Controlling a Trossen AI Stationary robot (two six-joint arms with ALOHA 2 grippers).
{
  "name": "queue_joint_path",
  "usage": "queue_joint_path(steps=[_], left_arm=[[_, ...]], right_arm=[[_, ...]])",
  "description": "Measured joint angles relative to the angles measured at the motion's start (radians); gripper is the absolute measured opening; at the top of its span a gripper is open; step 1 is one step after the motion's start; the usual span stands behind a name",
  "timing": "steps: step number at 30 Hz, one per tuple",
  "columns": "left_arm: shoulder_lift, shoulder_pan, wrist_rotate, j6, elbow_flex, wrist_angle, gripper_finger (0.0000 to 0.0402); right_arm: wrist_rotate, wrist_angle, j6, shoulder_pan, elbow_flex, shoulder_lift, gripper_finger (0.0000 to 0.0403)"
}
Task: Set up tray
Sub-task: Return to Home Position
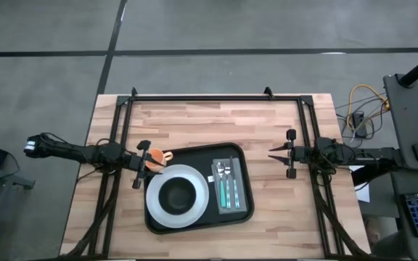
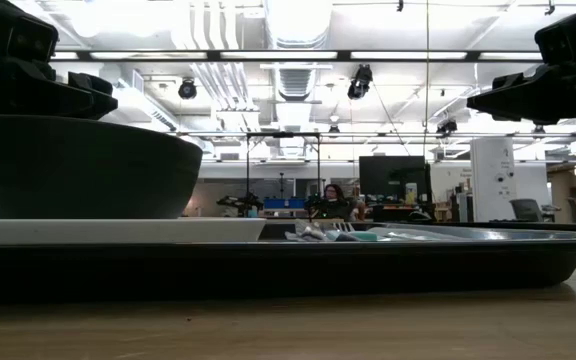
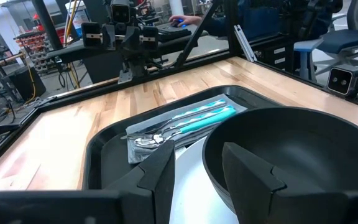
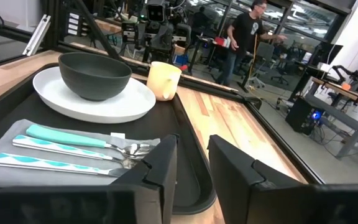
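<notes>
Wood surface (image 1: 194, 119) holds the tray (image 1: 247, 181) centred near its front edge, fully laid, so the left tool (image 3: 197, 149) beside the cup (image 4: 163, 79) and the right tool (image 4: 192, 140) toward the right edge, both empty and narrowly parted, should rise before swinging away.

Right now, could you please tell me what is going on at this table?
Nothing is being handled. Both arms hang empty with jaws apart: the left gripper at the left end of the tray by the cup, the right gripper off its right end. The tray holds a plate with a bowl on it, and a napkin with cutlery laid on it.
</notes>
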Motion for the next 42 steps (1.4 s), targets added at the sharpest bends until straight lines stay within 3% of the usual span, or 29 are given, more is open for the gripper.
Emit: queue_joint_path(steps=[42], left_arm=[[0.000,0.000,0.000,0.000,0.000,0.000,0.0116]], right_arm=[[0.000,0.000,0.000,0.000,0.000,-0.001,0.0072]])
